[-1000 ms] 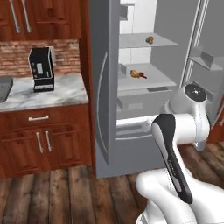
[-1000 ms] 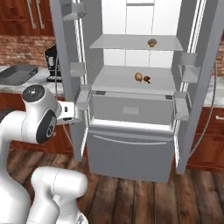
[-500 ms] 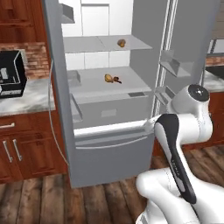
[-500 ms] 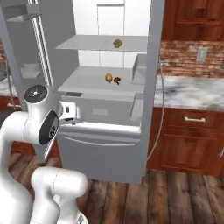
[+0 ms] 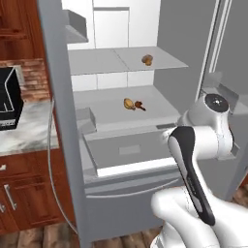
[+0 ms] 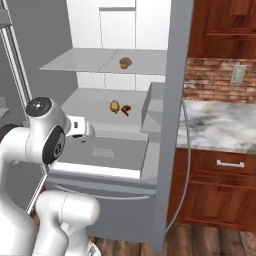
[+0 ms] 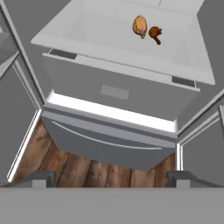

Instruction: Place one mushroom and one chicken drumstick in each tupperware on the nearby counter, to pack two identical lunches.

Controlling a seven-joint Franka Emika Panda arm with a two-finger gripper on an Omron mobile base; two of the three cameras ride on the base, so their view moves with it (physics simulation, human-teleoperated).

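In the open fridge, a tan oval mushroom and a dark brown chicken drumstick lie side by side on the lower shelf, and both also appear in the right base view. Another brownish food piece sits on the upper shelf, too small to name. My gripper hangs open and empty in front of the fridge, below and short of the lower shelf. The counter flanks the fridge on both sides. The tupperware is out of view.
A pulled-out grey drawer juts out under the lower shelf. The fridge doors stand open on either side. A black coffee machine stands on the left counter. Wood floor lies below.
The whole picture has shifted: the base has moved so the open fridge now sits nearer and more central. The food on the shelves has stayed put and the gripper remains open.
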